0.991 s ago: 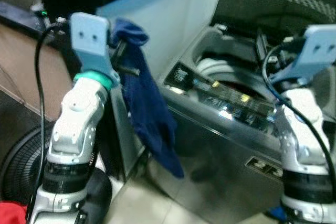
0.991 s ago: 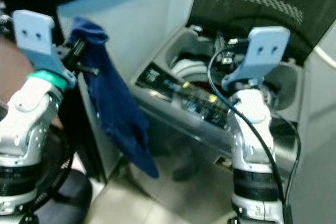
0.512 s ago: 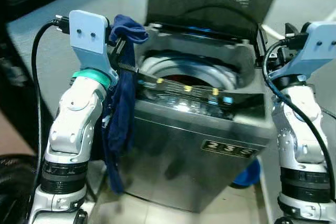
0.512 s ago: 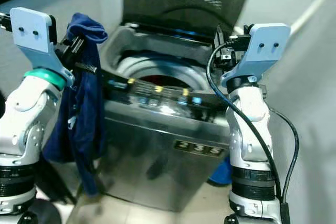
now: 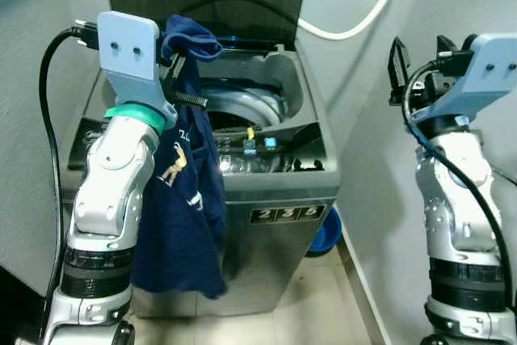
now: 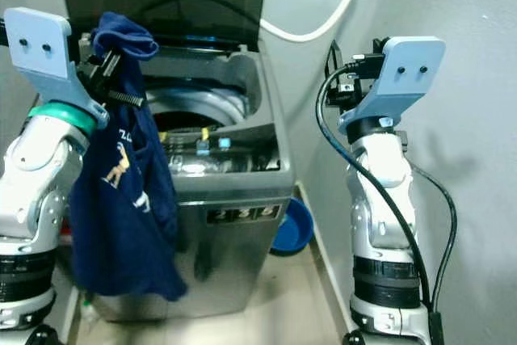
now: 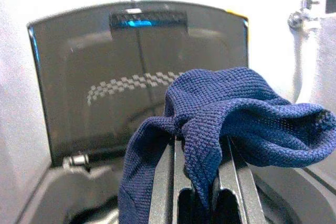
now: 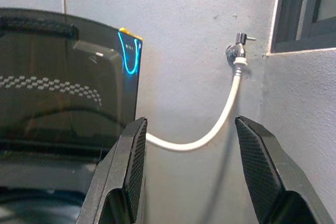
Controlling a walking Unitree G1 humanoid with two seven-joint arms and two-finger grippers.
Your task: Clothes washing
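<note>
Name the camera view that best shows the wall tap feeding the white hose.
Right wrist view: the tap shows sharp between the open right gripper fingers, the white hose hanging from it. The left wrist view catches it at the frame edge; the eye views show just the hose.

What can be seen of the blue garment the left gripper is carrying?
The blue garment is a dark navy knitted top with a small pale printed figure and lettering on its front. One bunched end is pinched in the shut left gripper; the rest hangs limp down the front of the washing machine, beside the raised left arm. It is outside the drum, whose lid stands open.
</note>
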